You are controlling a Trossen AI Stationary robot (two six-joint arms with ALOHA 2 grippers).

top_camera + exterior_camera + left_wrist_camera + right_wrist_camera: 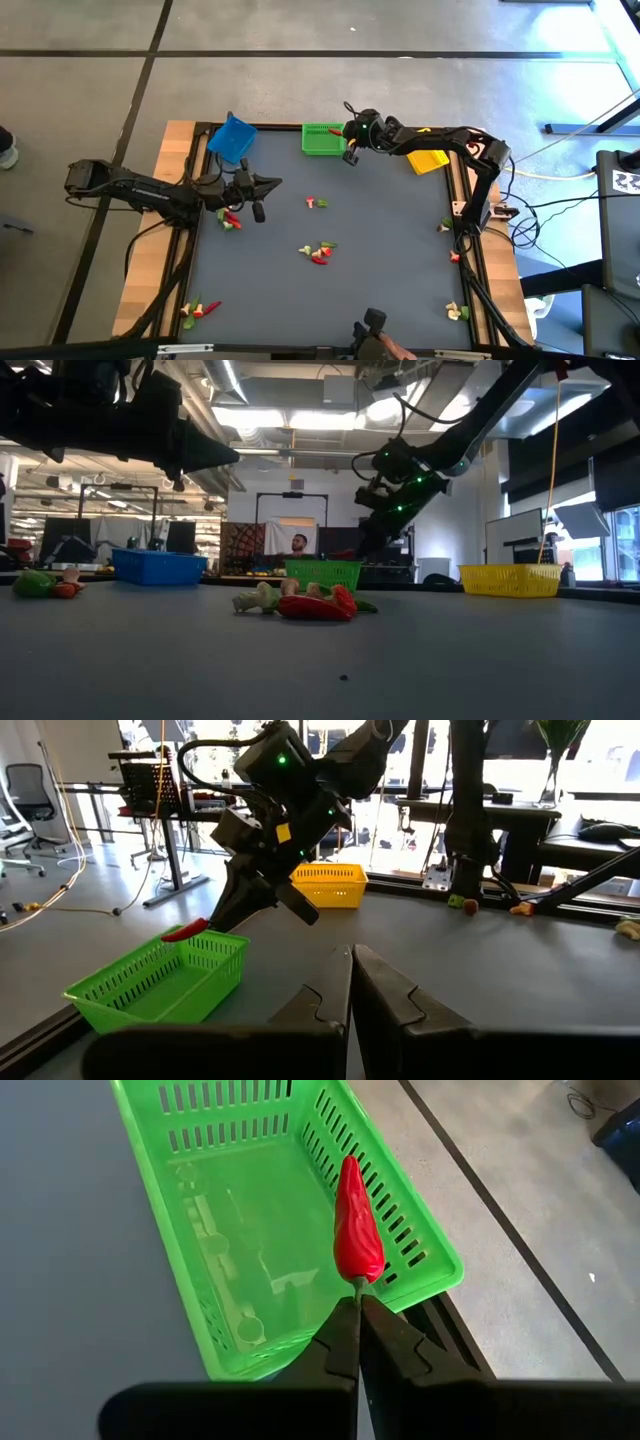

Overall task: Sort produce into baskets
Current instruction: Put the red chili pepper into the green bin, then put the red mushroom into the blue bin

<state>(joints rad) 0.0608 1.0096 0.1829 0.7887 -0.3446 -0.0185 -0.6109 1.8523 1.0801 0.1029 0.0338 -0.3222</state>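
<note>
Grey matting is covering my surface (380,250), with an open workshop stretching behind it and a person sitting far back. I am holding my right hand (357,1315) over the green basket (250,1220), clenched on the stem of a red pepper (357,1230), so it is hanging ready to drop in. My left hand (350,965) is waiting clenched and empty near the blue basket (232,138). Produce (318,252) is lying scattered mid-surface; the yellow basket (428,160) is sitting at the far edge.
</note>
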